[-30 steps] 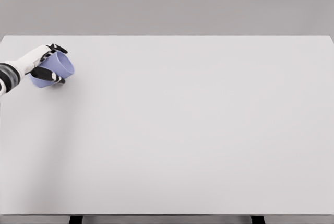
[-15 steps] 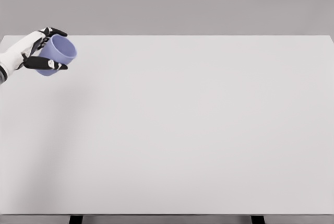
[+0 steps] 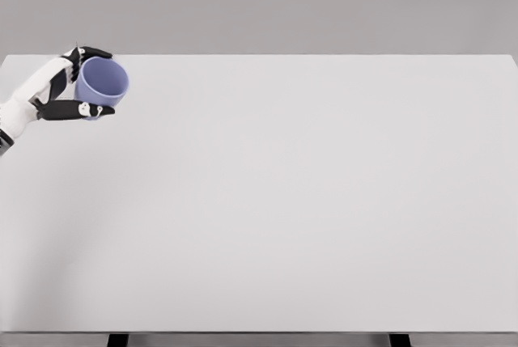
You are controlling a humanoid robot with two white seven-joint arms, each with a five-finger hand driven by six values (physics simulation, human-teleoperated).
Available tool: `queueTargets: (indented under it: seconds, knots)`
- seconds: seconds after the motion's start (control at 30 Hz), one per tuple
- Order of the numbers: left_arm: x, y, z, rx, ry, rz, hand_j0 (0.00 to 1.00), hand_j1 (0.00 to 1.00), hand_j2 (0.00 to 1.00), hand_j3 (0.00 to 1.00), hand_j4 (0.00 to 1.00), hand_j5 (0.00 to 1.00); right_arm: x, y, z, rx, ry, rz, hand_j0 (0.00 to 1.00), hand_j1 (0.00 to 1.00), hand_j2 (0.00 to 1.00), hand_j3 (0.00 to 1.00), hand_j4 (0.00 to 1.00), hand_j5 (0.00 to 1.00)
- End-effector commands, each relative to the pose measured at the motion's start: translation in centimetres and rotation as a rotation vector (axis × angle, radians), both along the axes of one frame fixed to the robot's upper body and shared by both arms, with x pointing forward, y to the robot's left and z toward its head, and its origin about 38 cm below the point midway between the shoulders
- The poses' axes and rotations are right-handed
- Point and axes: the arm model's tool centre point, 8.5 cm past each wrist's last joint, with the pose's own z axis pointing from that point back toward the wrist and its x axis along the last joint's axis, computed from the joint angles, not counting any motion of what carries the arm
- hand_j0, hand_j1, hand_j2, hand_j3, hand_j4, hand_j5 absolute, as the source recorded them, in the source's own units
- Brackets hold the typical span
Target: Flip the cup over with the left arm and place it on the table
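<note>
Lavender-blue, smooth-walled plastic cup point(image 3: 103, 86) held over the far left corner of the plain white surface point(image 3: 275, 201), enclosed by the robot's white left hand point(image 3: 66, 86) with black fingers. The hand is closed around the cup's wall: the fingers point(image 3: 87, 52) wrap over the upper side, and one black digit lies along the lower side, pointing right. The cup sits just to the right of the palm. Its long axis is tipped, with the open mouth facing right and toward the camera, so that the inner wall is visible. Whether the cup's lower edge touches the surface cannot be told from this view; it appears to be carried just above it. The right arm is out of view, so the left hand is the only one near the cup.

Compared with the frame one second earlier, the cup has shifted slightly to the right and toward the far edge, and it has rotated: then its side wall was presented, whereas now the mouth is turned much further toward the viewer. The wrist has rolled accordingly.

By judgement, the flip is partly done; bringing the axis fully upright, mouth uppermost, and lowering the base onto the surface remain.
</note>
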Motion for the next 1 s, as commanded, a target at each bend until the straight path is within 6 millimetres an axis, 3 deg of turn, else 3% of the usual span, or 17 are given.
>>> queueTargets:
  seconds: [0.0,0.27,0.53,0.77,0.9,0.97]
  knots:
    - [-0.3,0.1,0.3,-0.064,-0.069,-0.026,0.51,0.51,0.51,0.51,0.51,0.51,0.0,0.0,0.0,0.0,0.0,0.0,1.0,1.0,1.0,1.0,1.0,1.0]
    - [-1.1,0.5,-2.3,-0.173,-0.143,-0.027,0.51,0.51,0.51,0.51,0.51,0.51,0.0,0.0,0.0,0.0,0.0,0.0,1.0,1.0,1.0,1.0,1.0,1.0]
    - [-1.7,0.4,-6.8,-0.338,-0.069,0.036,0.52,0.52,0.52,0.52,0.52,0.52,-0.1,0.0,0.0,0.0,0.002,0.0,1.0,1.0,1.0,1.0,1.0,1.0]
    - [-2.8,0.4,-7.7,-0.381,-0.096,0.039,0.52,0.52,0.52,0.52,0.52,0.52,0.0,0.0,0.0,0.0,0.0,0.0,1.0,1.0,1.0,1.0,1.0,1.0]
    - [-3.0,1.3,-9.8,-0.391,-0.038,0.085,0.52,0.52,0.52,0.52,0.52,0.52,-0.1,0.0,0.0,0.0,0.002,0.0,1.0,1.0,1.0,1.0,1.0,1.0]
    - [-2.8,0.5,-10.3,-0.415,-0.03,0.084,0.52,0.52,0.52,0.52,0.52,0.52,-0.1,0.0,0.0,0.0,0.002,0.0,1.0,1.0,1.0,1.0,1.0,1.0]
